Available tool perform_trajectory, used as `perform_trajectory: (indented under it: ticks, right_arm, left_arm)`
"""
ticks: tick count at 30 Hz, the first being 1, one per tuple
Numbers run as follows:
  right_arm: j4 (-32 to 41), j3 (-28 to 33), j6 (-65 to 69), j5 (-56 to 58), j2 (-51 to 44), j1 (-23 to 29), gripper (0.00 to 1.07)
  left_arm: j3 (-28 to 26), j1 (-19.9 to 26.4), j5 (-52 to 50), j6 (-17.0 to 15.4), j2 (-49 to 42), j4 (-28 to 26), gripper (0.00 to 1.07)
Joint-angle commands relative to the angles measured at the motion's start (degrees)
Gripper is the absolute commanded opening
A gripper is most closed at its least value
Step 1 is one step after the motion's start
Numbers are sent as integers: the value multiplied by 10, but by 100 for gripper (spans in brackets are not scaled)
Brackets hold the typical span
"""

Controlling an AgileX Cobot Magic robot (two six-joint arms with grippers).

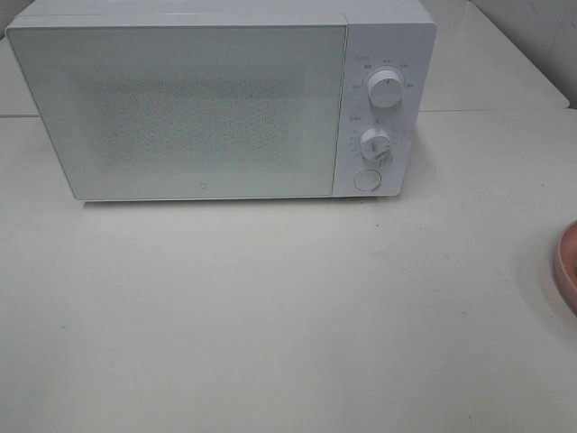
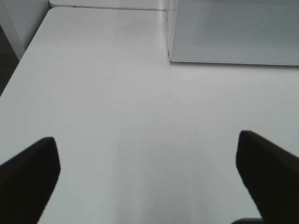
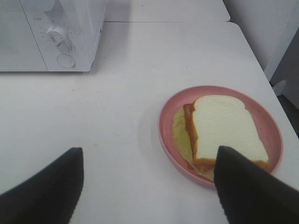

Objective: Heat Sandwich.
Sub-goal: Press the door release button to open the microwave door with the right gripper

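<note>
The sandwich, white bread with tan crust and pale green filling at its edge, lies on a round pink plate in the right wrist view. My right gripper hovers open above the table, one dark finger overlapping the sandwich's near corner in the picture. In the high view only the plate's rim shows at the right edge; the sandwich is out of that view. The white microwave stands at the back with its door shut. My left gripper is open over bare table, left of the microwave's front.
The microwave has two knobs and a round button on its right panel. The white table ends close behind the plate on the right. A seam joins two tabletops behind the microwave.
</note>
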Motion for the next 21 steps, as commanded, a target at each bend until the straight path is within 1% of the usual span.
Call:
perform_trajectory:
  ticks: [1,16,21]
  right_arm:
    - [1,1,-6,-2,-15,-3,75]
    - [1,1,-6,-3,-15,-3,75]
    - [3,-11,-5,-26,-15,-3,75]
  left_arm:
    - [0,0,-6,-3,-15,-2,98]
    - [0,0,-6,-3,-15,-2,98]
    - [0,0,-6,-3,-15,-2,98]
